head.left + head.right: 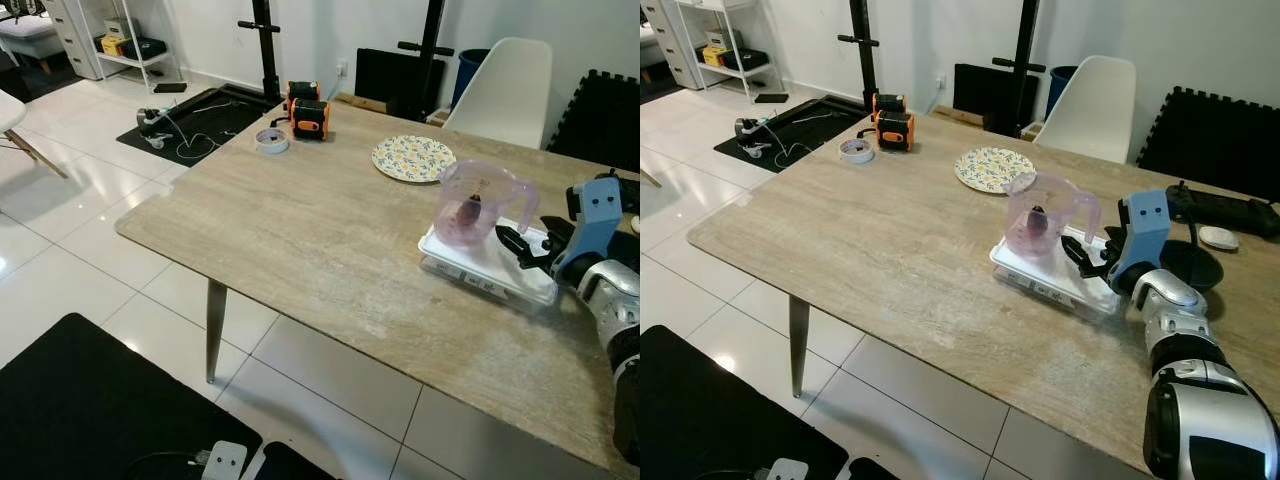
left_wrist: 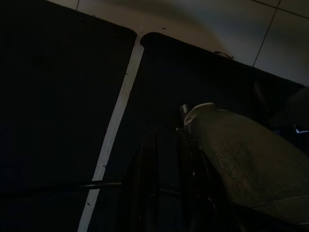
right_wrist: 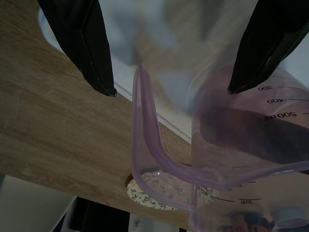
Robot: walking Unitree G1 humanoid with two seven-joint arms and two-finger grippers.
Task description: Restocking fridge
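A: How far along is the restocking?

B: Early, I'd judge. The purple measuring jug [image 1: 472, 203] stands upright on a flat white container [image 1: 487, 264] on the table [image 1: 300, 230], and there is no fridge in these pictures. Nothing is lifted yet.

A: And the right end effector [image 3: 171, 89]?

B: Wide open and empty. In the right wrist view its 2 black fingers [image 3: 87, 43] straddle the jug's handle without touching it. The left end effector [image 2: 166, 159] hangs idle over a dark floor mat; I cannot tell its opening.

A: Room to move?

B: The container lies well in from the table's near edge, so a nudge toward the robot should not tip it off. The floral plate [image 1: 413, 157] sits well apart behind the jug, and the table to the robot's left is bare but for a tape roll and orange-and-black items at its far end.
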